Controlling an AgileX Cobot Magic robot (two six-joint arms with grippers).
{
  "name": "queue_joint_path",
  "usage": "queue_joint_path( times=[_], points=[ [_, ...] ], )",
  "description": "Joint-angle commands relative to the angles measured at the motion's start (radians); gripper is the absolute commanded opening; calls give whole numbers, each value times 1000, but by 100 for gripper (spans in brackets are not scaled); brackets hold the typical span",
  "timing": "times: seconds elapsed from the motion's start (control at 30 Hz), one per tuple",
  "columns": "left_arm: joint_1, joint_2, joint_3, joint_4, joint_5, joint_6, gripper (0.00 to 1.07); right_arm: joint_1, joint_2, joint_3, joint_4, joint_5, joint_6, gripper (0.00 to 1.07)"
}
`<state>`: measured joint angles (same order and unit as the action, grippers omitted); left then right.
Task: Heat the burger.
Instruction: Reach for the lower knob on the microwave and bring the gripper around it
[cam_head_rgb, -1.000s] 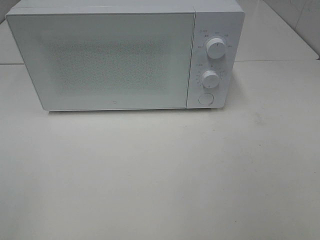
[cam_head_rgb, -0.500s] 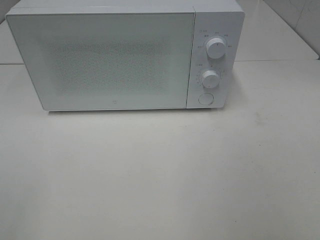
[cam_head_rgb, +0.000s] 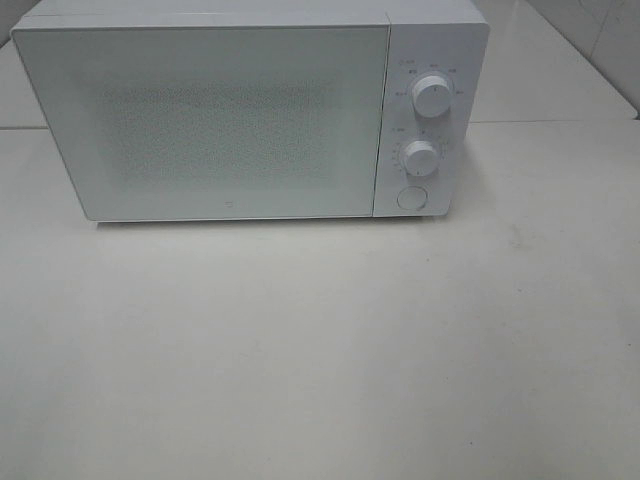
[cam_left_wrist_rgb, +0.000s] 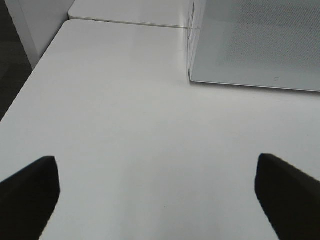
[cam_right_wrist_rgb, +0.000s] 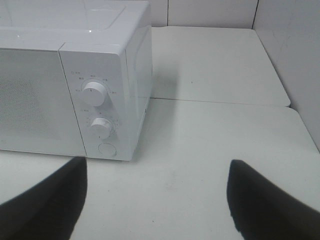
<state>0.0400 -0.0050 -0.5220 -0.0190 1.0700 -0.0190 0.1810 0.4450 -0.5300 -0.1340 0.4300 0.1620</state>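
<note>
Nothing has moved: left jaws and right jaws hang spread, empty, facing the shut microwave; the burger is unseen, perhaps inside; round button lies nearer the right.

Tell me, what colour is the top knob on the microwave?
The top knob is white, like the microwave; clearest in the exterior high view.
</note>
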Motion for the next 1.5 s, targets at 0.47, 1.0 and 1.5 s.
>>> queue_joint_path(
  times=[0.47,1.0,1.5],
  points=[
    [-1,-25,4,-10,-1,1,98,-5,300,-6,-7,-342,-6,75],
    [-1,-25,4,-10,-1,1,98,-4,642,150,81,-939,-111,75],
    [-1,-25,4,-10,-1,1,98,182,925,256,664,-1428,-539,75]
  ],
)
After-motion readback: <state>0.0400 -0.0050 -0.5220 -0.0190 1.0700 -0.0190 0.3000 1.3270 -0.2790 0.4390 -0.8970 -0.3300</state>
